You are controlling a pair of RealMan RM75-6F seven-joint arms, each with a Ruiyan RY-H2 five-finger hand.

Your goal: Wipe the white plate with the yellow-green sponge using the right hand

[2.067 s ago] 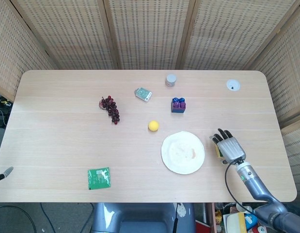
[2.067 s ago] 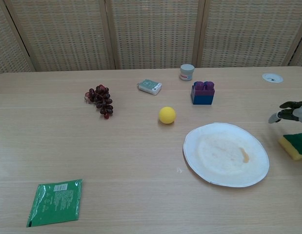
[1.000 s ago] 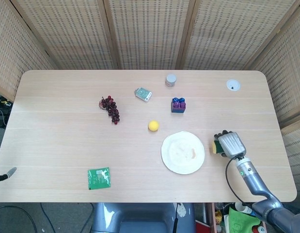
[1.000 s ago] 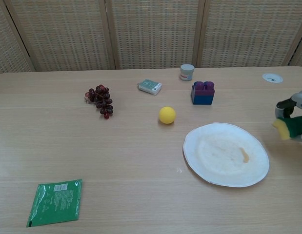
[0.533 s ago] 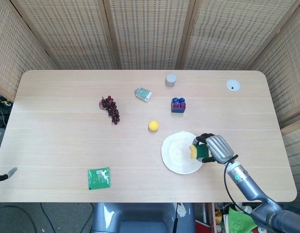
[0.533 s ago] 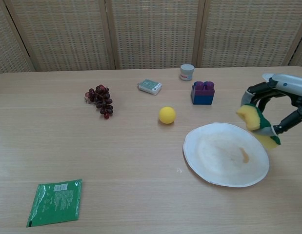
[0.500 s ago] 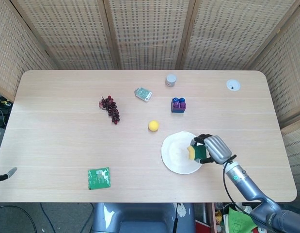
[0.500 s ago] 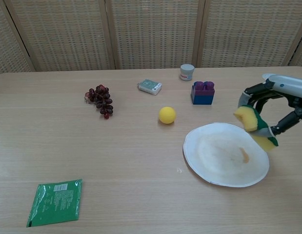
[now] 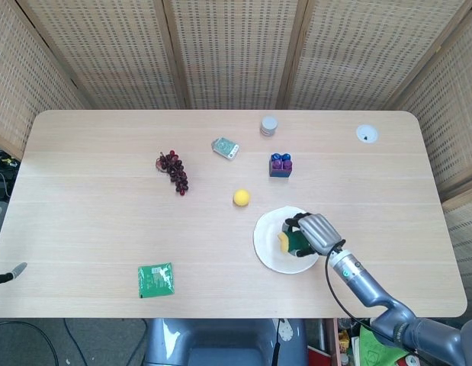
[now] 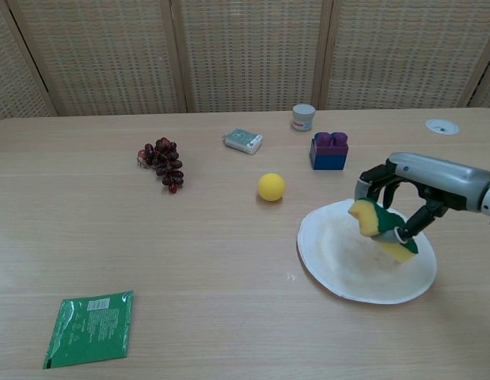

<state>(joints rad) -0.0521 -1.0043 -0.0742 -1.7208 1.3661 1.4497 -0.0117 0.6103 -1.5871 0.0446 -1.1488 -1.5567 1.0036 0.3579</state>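
Observation:
The white plate [image 9: 270,232] [image 10: 330,255] lies on the table right of centre. My right hand [image 9: 310,230] [image 10: 411,192] holds the yellow-green sponge [image 9: 289,242] [image 10: 379,228] over the middle of the plate, yellow side forward and green side toward the palm. In the chest view the sponge looks tilted and sits low over the plate; whether it touches I cannot tell. The sponge covers the orange smear seen earlier on the plate. My left hand shows only at the far left edge of the head view.
A yellow ball [image 9: 241,197] [image 10: 271,187] sits just left of the plate. Blue and purple blocks [image 9: 280,165] [image 10: 329,150], a small jar [image 9: 268,125], a small packet [image 9: 226,148], grapes [image 9: 174,170] and a green pouch [image 9: 156,280] lie farther off.
My right hand picked the sponge up from the table right of the plate and carried it left, from the plate's right rim to over its middle.

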